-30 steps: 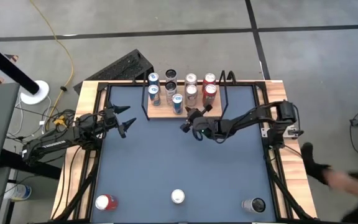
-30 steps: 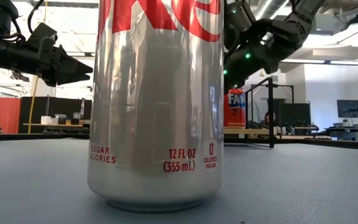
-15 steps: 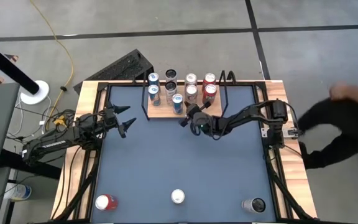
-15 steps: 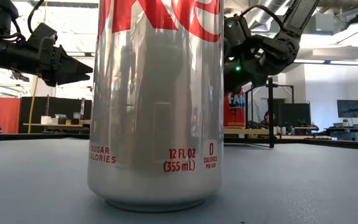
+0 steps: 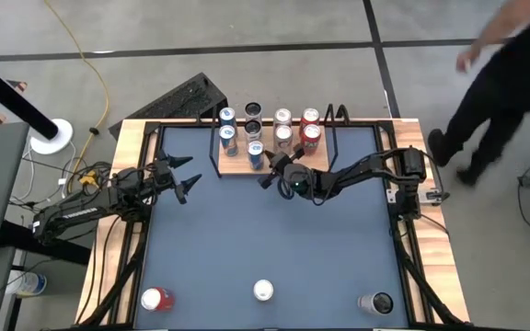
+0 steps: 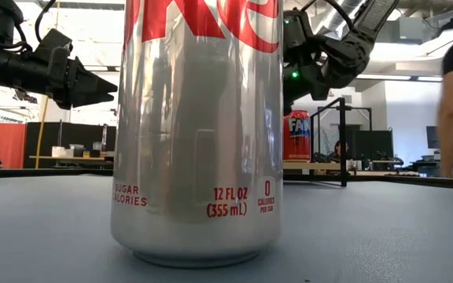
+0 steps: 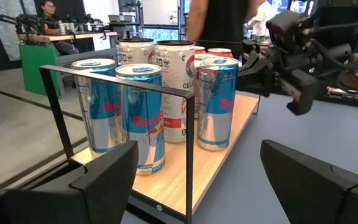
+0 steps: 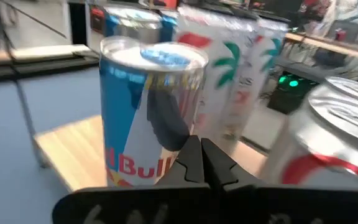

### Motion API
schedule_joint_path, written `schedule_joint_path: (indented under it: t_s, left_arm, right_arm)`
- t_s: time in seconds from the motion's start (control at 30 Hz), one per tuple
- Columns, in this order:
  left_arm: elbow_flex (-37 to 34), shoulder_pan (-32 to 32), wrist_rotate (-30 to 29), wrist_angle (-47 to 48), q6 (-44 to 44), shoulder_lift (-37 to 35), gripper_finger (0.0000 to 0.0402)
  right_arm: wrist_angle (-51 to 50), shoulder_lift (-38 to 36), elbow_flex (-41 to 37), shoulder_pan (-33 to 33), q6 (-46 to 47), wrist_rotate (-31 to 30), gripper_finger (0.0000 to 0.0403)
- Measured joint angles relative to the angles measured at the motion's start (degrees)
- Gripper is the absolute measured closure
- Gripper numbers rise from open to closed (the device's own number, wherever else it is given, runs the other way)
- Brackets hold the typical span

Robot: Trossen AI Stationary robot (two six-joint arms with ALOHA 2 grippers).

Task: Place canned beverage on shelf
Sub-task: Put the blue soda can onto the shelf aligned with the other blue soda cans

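Blue-and-silver can (image 5: 255, 153) upright on the shelf (image 5: 237, 166), long axis vertical, at the front edge nearest the table (image 5: 247, 248), beside eight other upright cans in close rows. Smooth metal cylinder, glossy print; light-wood board, thin black rail frame. Right gripper (image 5: 275, 172) just to the right of that can, fingers pressed together, holding nothing. Left gripper (image 5: 183, 176) over the table's left side, well apart, fingers spread and empty. Broad bare grey-blue surface before the shelf; three more cans (image 5: 263, 291) along the near edge.
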State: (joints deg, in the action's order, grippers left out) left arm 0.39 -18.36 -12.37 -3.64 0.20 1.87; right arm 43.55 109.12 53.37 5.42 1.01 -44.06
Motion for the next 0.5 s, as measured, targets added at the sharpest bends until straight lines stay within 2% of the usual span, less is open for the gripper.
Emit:
schedule_joint_path:
  t_s: [0.17,0.5]
  left_arm:
    - [0.01,0.01,-0.01,0.00,-0.02,0.00,0.0074]
    - [0.00,0.00,0.00,0.00,0.00,0.00,0.0074]
  right_arm:
    - [-3.77,0.00,2.42,0.27,4.93,2.14,0.0403]
    - [-15.37,-3.52,3.12,-1.07,5.43,2.76,0.0403]
